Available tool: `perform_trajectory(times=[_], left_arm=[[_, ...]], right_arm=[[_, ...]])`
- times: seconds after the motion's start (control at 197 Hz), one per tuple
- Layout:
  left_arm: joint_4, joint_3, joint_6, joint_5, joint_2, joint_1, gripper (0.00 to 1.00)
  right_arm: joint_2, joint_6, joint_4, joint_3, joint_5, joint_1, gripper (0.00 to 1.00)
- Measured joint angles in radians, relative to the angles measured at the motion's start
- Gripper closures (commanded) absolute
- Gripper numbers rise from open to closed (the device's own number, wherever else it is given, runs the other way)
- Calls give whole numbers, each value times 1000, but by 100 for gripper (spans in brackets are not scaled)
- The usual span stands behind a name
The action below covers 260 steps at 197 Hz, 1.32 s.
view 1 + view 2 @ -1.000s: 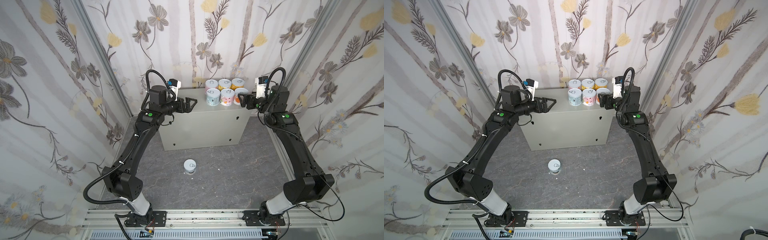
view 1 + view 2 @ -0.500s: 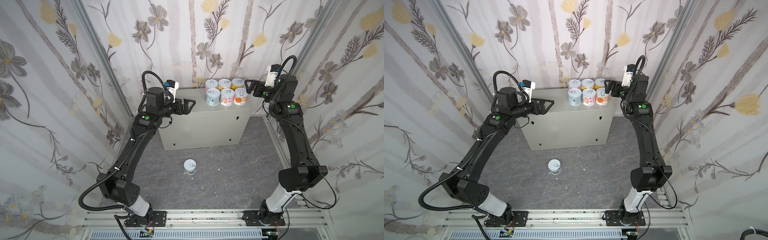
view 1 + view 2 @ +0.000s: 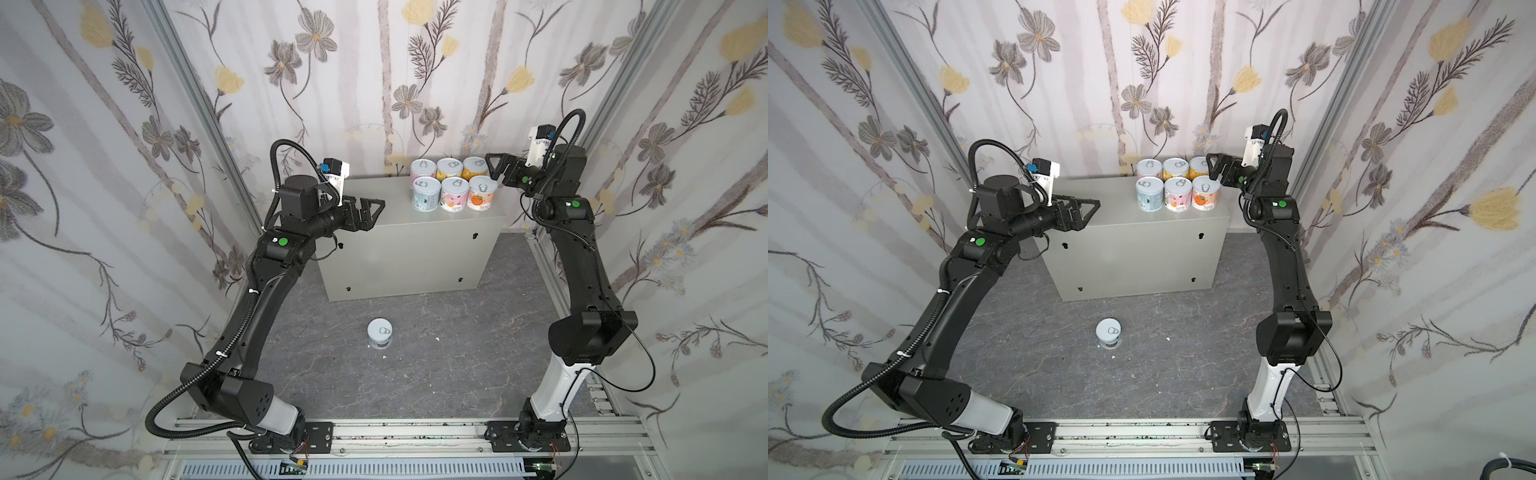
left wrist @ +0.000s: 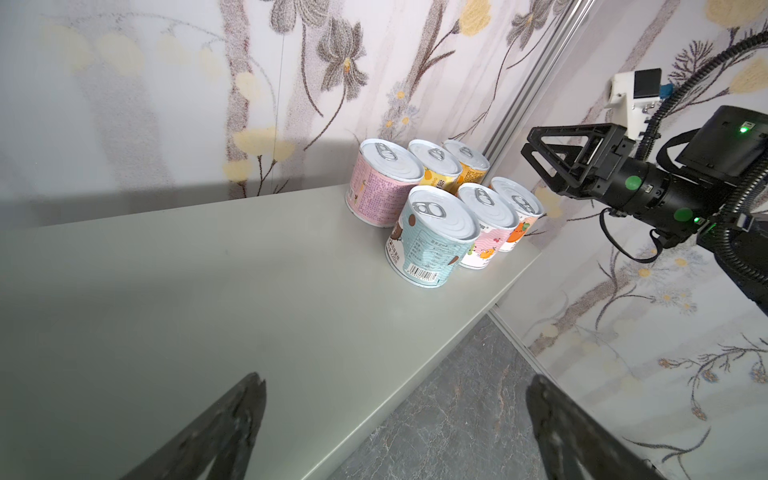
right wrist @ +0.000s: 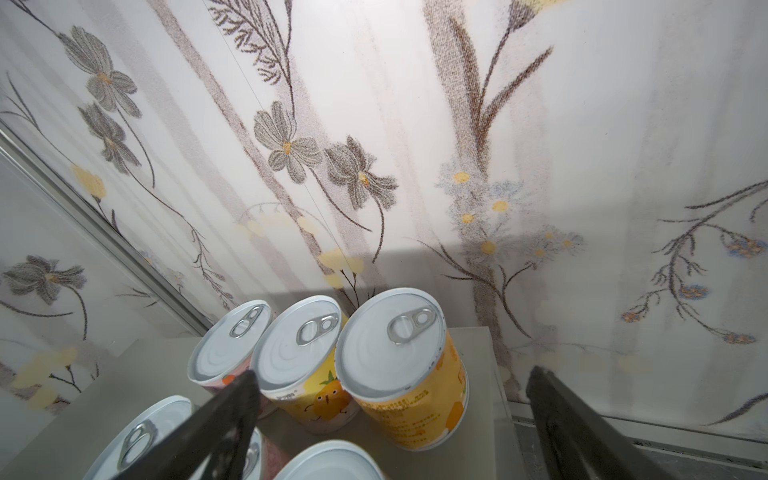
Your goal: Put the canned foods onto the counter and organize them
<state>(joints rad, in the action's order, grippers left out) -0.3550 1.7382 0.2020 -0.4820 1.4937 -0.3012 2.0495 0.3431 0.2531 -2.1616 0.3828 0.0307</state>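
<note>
**Six on the counter, one on the floor; both grippers empty**

Six cans (image 3: pixel 449 185) stand in two rows of three at the right end of the counter (image 3: pixel 395 195). Only the top views show the seventh can (image 3: pixel 380 331), upright on the floor (image 3: pixel 449 353). In the left wrist view the right gripper (image 4: pixel 536 162) is raised just beside the group, jaws spread and holding nothing. In the right wrist view the yellow back-corner can (image 5: pixel 401 357) lies between and beyond its fingers. Its height above that can is hard to judge, but there is apparently no contact. The left gripper (image 3: pixel 377 205) is spread wide and empty over the counter's left part, well apart from every can.
</note>
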Motion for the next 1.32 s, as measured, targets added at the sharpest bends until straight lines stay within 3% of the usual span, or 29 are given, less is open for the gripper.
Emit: perform_trajectory(times=[0.472,0.817,1.146,1.319], left_arm=[[-36,9,0,9,0,2,0],[-85,87,0,-9,47,2,0],[-127,159,8,-24,88,2,0],[-144,189,11,-31,109,2,0]], right_arm=[[4,121,-185,153,-26,-36,0],[-5,126,-336,254,-76,-39,0],[-64,237,-643,473,-93,-53,0],[-71,267,-753,523,-45,-56,0]])
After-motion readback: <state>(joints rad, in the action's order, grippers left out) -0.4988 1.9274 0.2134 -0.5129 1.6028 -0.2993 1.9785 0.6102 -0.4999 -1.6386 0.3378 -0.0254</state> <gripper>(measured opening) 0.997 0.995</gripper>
